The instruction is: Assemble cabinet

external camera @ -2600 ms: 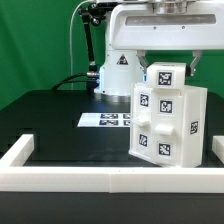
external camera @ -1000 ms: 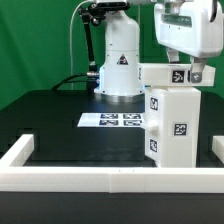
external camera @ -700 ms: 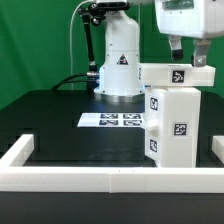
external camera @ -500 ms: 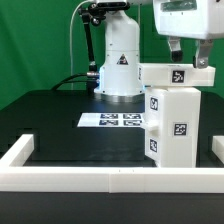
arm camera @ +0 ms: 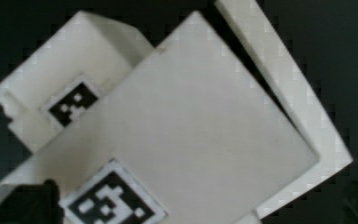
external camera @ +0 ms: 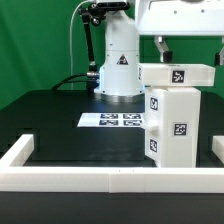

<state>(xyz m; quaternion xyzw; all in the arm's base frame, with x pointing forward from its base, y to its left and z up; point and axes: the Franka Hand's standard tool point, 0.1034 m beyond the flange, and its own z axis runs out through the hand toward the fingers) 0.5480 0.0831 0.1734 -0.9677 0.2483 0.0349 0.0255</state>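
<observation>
The cabinet (external camera: 172,125) is a tall white body with square tags. It stands upright on the black table at the exterior view's right. A flat white panel (external camera: 176,75) with one tag lies across its top. My gripper (external camera: 187,52) hangs just above that panel, open and empty, and one dark finger (external camera: 160,46) shows at the left. The wrist view looks down on the panel's wide white face (arm camera: 194,130) and its tag (arm camera: 115,200), with the body's side tag (arm camera: 73,100) beyond. A dark fingertip (arm camera: 23,206) shows at the picture's edge.
The marker board (external camera: 112,120) lies flat on the table, to the left of the cabinet. A long low white border wall (external camera: 100,181) runs along the front edge and turns back at the left (external camera: 18,152). The arm's white base (external camera: 121,62) stands behind.
The cabinet, turned another way 2.6 s ago, now stands upright and square. My gripper has let go of the top panel, risen a little and shifted right.
</observation>
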